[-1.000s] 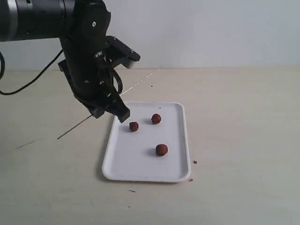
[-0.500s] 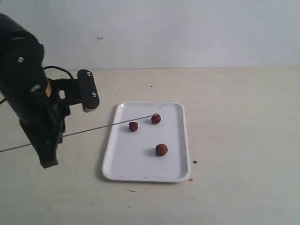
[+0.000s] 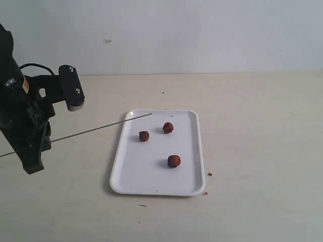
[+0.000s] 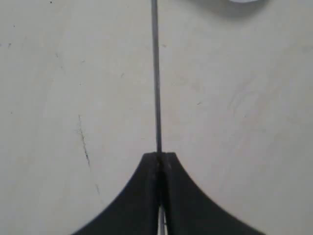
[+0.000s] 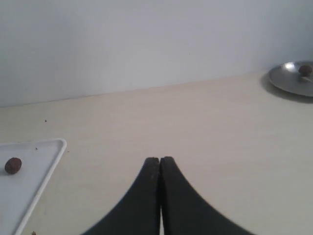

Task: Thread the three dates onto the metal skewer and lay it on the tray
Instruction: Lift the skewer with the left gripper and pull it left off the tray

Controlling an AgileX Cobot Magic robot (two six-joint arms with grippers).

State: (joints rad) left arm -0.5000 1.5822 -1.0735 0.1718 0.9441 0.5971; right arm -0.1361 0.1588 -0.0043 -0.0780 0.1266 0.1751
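Note:
Three dates lie loose on the white tray (image 3: pixel 151 174): one at the left (image 3: pixel 144 135), one further back (image 3: pixel 168 127) and one nearer the front (image 3: pixel 174 161). At the far left of the exterior view my left gripper (image 3: pixel 44 142) is shut on the metal skewer (image 3: pixel 96 129). The rod runs level above the table, and its tip hangs over the tray's back-left rim, clear of the dates. In the left wrist view the skewer (image 4: pixel 156 73) sticks straight out of the closed gripper (image 4: pixel 159 155). My right gripper (image 5: pixel 160 159) is shut and empty, off to the tray's right side, with the tray corner (image 5: pixel 46 169) and one date (image 5: pixel 13 165) in sight.
Tiny brown crumbs (image 3: pixel 209 174) lie on the table by the tray's front-right corner. A round metal dish (image 5: pixel 288 81) with a small dark lump on it stands far off in the right wrist view. The wall is behind the table.
My left arm has swung left with the skewer in it. The rod's tip pulled back from beside the rear date to the tray's back-left rim. The dates have stayed put.

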